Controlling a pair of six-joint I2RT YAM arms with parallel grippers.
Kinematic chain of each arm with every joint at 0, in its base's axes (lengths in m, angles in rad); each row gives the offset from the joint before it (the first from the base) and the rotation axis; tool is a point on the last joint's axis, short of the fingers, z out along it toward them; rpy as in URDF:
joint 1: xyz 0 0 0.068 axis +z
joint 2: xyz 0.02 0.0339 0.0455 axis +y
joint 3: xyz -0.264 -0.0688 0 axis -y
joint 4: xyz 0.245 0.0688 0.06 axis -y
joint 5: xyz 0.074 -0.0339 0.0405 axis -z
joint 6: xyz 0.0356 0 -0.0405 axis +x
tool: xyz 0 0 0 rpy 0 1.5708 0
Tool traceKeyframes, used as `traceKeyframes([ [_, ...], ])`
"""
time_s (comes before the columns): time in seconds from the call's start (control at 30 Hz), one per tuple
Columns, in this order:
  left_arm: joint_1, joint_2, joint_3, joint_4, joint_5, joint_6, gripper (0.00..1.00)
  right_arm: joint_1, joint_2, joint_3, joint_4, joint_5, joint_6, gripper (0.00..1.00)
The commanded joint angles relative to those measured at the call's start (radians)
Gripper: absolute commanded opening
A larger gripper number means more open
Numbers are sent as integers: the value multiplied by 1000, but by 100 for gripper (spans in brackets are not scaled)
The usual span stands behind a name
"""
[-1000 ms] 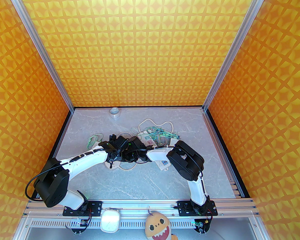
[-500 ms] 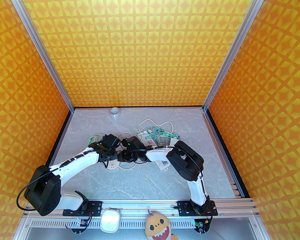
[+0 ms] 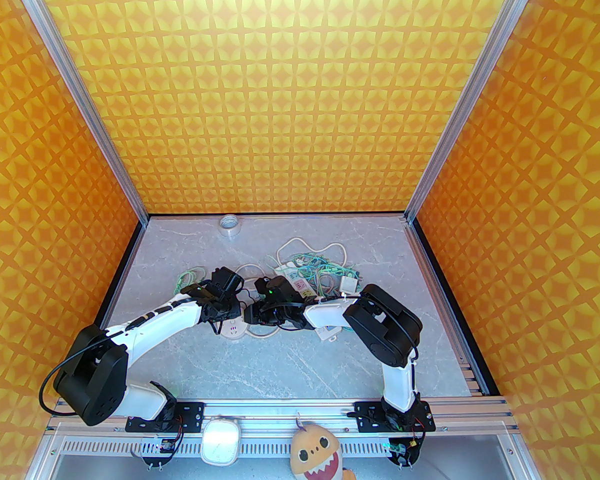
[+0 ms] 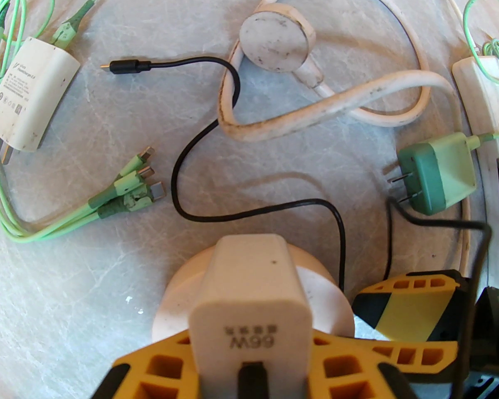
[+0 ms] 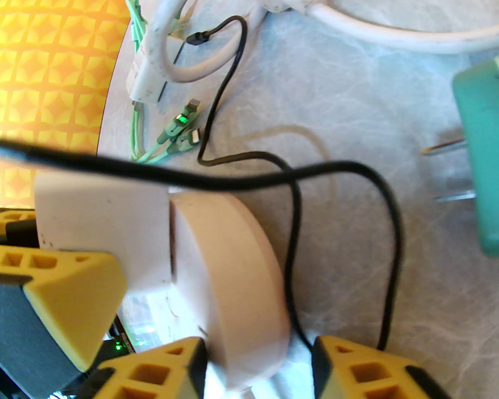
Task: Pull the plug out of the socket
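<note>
The left pincer (image 4: pixel 251 368) is clenched on the white plug (image 4: pixel 249 289), a finger on each flank. Just beyond its tips the plug sits seated against the round socket (image 4: pixel 324 297), so the pull itself is not yet done. The right pincer (image 5: pixel 258 368) straddles the socket's rim, jaws released, one finger standing clear. Farther out lie a black cable (image 4: pixel 173 181) and a green adapter (image 4: pixel 436 177), unplugged.

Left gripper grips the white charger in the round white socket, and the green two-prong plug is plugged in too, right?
No: the green two-prong plug lies loose on the grey marble table, prongs bare; see the left wrist view. Rest stands.
</note>
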Motion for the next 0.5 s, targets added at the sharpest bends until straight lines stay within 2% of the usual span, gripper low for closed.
traceKeyframes([
  [0.0,-4,12,30,39,26,-16,7,-5,-11,-4,20,29,-12,54],
  [0.47,-12,47,48,52,48,-15,6,-4,117,102,-71,19,-29,53],
])
